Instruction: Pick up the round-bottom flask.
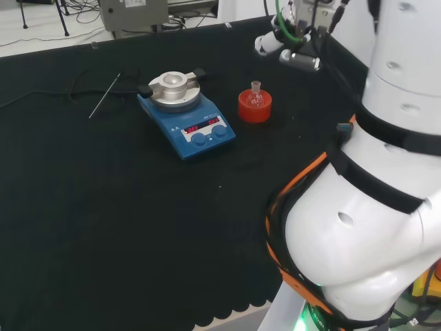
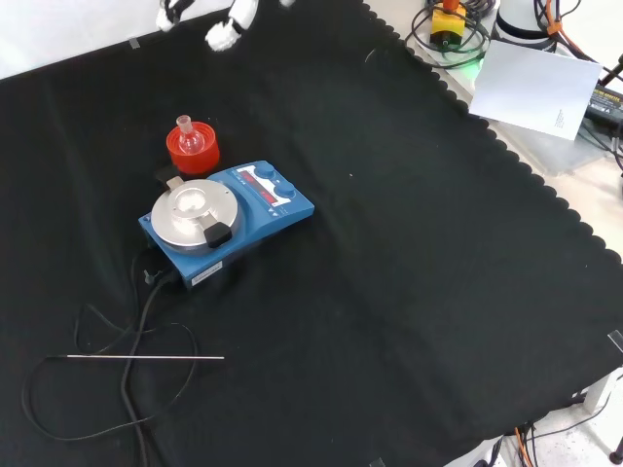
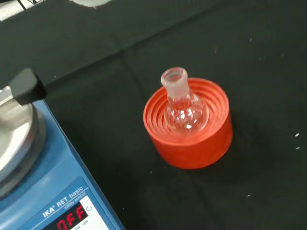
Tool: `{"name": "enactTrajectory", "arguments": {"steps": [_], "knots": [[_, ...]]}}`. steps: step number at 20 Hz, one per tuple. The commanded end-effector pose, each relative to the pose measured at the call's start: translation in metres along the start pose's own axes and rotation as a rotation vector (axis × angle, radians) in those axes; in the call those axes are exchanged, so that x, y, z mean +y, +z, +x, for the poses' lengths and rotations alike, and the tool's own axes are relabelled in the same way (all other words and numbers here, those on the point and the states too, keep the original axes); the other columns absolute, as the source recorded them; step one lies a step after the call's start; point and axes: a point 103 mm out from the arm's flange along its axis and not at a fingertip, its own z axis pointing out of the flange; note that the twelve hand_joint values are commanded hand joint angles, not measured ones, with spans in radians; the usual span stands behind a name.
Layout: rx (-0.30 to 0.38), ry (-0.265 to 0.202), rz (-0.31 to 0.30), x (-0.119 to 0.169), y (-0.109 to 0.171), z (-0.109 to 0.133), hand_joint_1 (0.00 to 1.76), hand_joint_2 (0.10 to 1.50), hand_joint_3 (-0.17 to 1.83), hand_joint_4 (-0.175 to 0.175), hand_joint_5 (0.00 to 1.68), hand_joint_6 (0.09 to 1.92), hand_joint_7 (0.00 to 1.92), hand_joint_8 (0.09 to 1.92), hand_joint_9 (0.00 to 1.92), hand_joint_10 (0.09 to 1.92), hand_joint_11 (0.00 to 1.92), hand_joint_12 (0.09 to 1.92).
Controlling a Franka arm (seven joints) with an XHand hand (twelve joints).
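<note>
A small clear round-bottom flask (image 1: 255, 94) (image 2: 187, 134) (image 3: 184, 108) stands upright, neck up, in a red ribbed ring stand (image 1: 255, 107) (image 2: 194, 154) (image 3: 192, 143) on the black cloth. In the head view the hand (image 1: 298, 58) hangs above the cloth, to the right of the flask and a little farther back, well apart from it. Its white fingers (image 2: 234, 23) reach in at the top of the front view, spread and fairly straight, with nothing in them.
A blue hotplate stirrer (image 1: 186, 117) (image 2: 224, 219) (image 3: 33, 182) with a round metal top stands close beside the stand. A thin metal rod (image 1: 105, 95) (image 2: 136, 358) and a black cable (image 2: 136, 321) lie past the hotplate. The arm's white links (image 1: 372, 179) stand at the head view's right.
</note>
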Motion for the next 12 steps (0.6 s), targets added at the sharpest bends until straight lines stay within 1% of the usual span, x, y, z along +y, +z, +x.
{"name": "enactTrajectory", "arguments": {"steps": [1, 4, 6, 12], "knots": [[0.13, -0.02, 0.028, 0.062, 0.087, 0.014, 0.76, 0.76, 0.61, -0.052, 0.5, 0.09, 0.22, 0.63, 0.36, 0.7, 0.01, 1.36], [0.123, -0.021, 0.013, 0.066, 0.093, 0.01, 0.77, 0.75, 0.62, -0.052, 0.5, 0.09, 0.23, 0.63, 0.37, 0.7, 0.01, 1.36], [0.131, -0.015, 0.017, 0.067, 0.097, 0.007, 0.8, 0.72, 0.65, -0.051, 0.51, 0.09, 0.23, 0.63, 0.38, 0.7, 0.01, 1.36], [0.17, 0.021, 0.004, 0.07, 0.108, -0.006, 0.83, 0.67, 0.67, -0.046, 0.54, 0.09, 0.25, 0.63, 0.4, 0.69, 0.02, 1.36]]}}
